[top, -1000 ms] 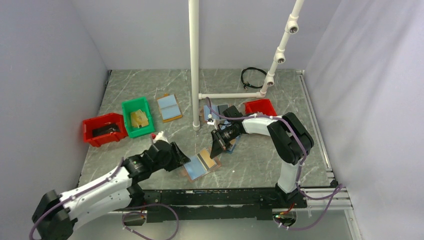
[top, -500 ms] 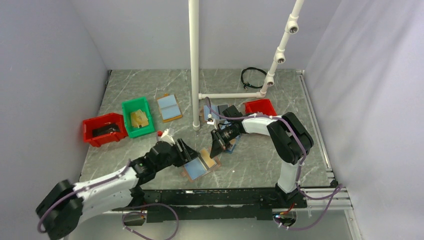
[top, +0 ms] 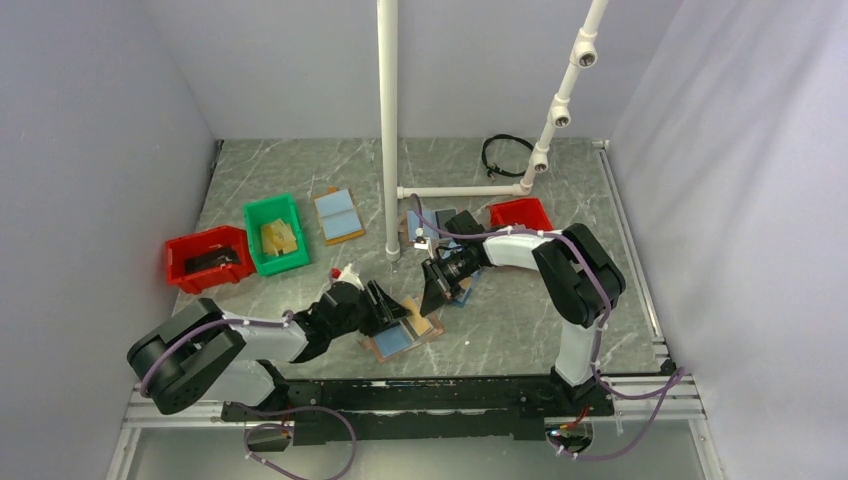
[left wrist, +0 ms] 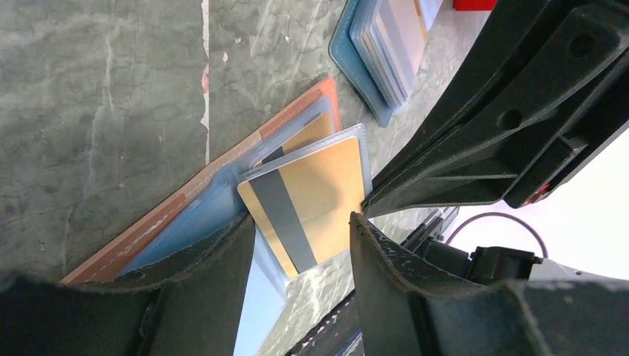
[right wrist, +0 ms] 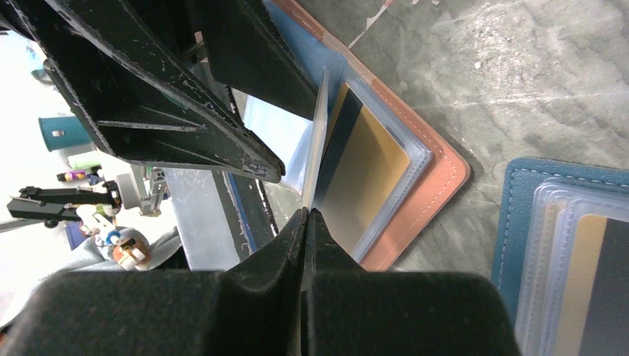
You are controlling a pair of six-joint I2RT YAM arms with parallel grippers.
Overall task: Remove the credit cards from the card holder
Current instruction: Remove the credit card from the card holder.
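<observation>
Ideally, with the clear sleeve (right wrist: 317, 141) of the tan-rimmed card holder (right wrist: 438, 185) pinched in the right gripper (right wrist: 305, 213), the gold grey-striped card (left wrist: 308, 200) is closed on squarely by the open left gripper (left wrist: 302, 221).

Two red bins (top: 205, 282) (top: 522, 226), one green bin (top: 285, 266) and four card holders are counted on the tabletop (top: 520, 320): one tan-rimmed holder (top: 395, 343) at the left claw (top: 398, 312), one blue-rimmed holder (top: 463, 291) beside the right claw (top: 432, 300), and two beyond both claws. More than one gold card (left wrist: 311, 200) is seen.
</observation>
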